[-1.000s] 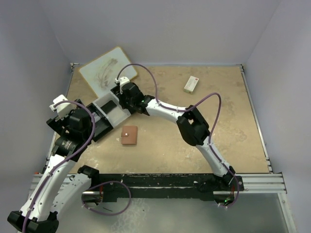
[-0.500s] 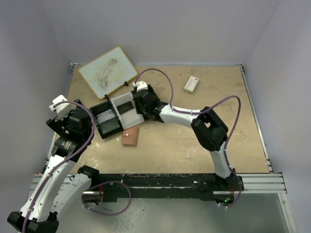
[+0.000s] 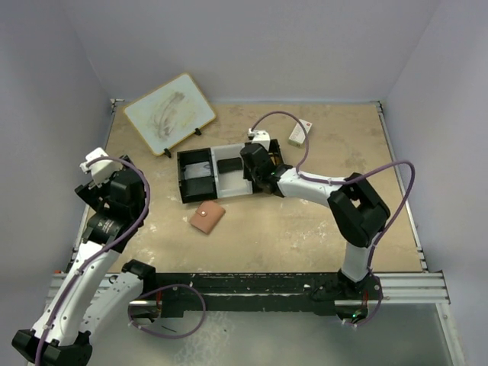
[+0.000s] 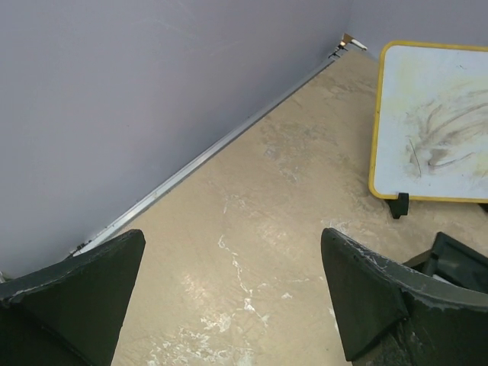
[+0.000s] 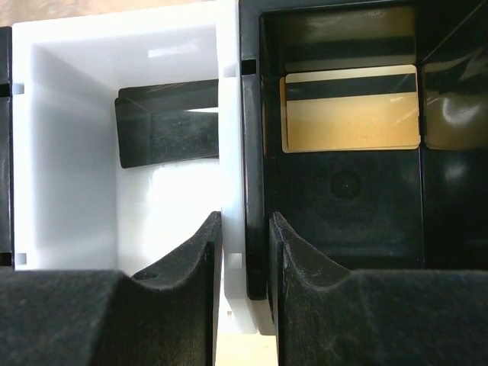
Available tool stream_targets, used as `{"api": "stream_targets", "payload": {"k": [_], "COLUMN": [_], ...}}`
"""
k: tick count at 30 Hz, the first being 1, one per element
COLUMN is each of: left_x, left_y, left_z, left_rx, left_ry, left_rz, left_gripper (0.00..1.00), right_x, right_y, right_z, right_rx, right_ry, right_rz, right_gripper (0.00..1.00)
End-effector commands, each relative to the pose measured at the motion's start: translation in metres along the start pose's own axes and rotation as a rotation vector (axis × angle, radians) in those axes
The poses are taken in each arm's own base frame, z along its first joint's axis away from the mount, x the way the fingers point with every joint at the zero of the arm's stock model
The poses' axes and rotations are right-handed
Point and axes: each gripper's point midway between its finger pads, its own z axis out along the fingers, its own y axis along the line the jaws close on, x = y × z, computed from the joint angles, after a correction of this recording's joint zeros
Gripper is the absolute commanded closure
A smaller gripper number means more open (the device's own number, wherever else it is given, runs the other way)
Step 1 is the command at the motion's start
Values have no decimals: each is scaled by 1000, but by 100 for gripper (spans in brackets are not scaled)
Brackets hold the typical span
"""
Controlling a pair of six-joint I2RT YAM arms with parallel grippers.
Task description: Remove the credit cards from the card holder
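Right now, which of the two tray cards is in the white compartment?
The black card sits there, beside the tray wall that the right fingers pinch. The gold, dark-striped card lies in the black compartment.

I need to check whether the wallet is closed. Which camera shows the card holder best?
The top external view: the card holder lies folded shut on the table near the tray. Neither wrist view shows it: the right wrist sees only tray compartments, the left wrist bare table and the whiteboard.

Two white-shelled arms [image 3: 305, 183], chunky black joints [image 3: 358, 213], looping purple cables [image 3: 279, 113], scuffed matte-black claw fingers [image 4: 381, 297]
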Motion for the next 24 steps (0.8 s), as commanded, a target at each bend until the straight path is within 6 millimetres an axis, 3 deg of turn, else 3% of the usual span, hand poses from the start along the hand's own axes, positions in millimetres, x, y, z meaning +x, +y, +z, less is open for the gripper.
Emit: {"api": "stream_targets", "payload": {"k": [1,7,12,18,21,24], "left_x": [6,62,110,183,204,223], "left_y": [-20,-87,-120,-131,-138,-140], "left_z": [0,-17,-33,-50,-59,-60], "left_rx": [84,369,500,583,645,651], "left_ry": [36,298,483,675,728,762], "left_rz": [-10,-30,-65,-77,-102,-68], "left_gripper": [4,3,6,8,10,9], "right_x": [-25,-21,-21,-19,-29,-43], "right_y": [-37,-64,-72,-64,-50,-51], "right_z": [-13,-20,-25,-26,-34,-45], "right_rx": [81,135,143,41,-43,-38], "right_ry": [-72,-70,-72,-54,-57,-73], "right_rz": [122,140,124,12,-13,-13], "right_gripper": [75,74,73,62,57,47]}}
